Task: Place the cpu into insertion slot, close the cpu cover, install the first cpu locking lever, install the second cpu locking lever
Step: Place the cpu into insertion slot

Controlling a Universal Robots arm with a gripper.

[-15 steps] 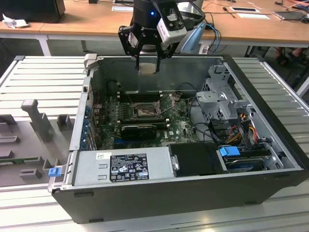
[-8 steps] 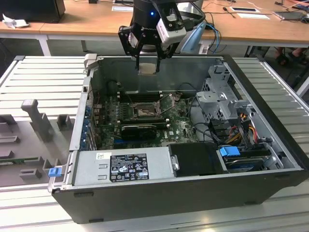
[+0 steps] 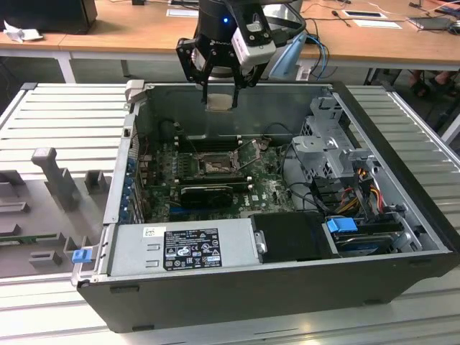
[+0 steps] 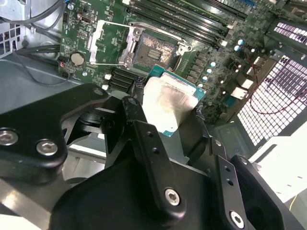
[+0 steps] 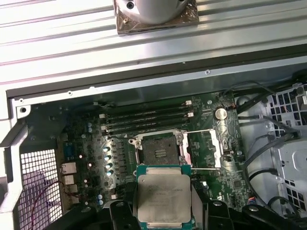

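My gripper [image 3: 218, 92] hangs above the inside of the open computer case, shut on the cpu [image 3: 219, 101]. The cpu's pale silvery face [image 4: 166, 101] sits between the black fingers [image 4: 133, 113] in both wrist views, with its green edge showing [image 5: 162, 195]. Below it the insertion slot [image 3: 213, 165] lies bare, a dark square socket [image 5: 160, 147] with a silvery rim [image 4: 154, 50] on the green board. The cpu cover [image 5: 203, 149] is swung open and stands tilted up beside the socket [image 4: 111, 42]. Thin wire levers stand raised at the socket's sides.
Long black memory slots [image 5: 146, 116] run just behind the socket, and a black card [image 3: 208, 192] lies in front of it. A power supply [image 3: 188, 247] fills the case's front, a drive cage [image 3: 327, 144] with cables its right. A grey fixture tray [image 3: 50, 208] lies outside, at the exterior view's left.
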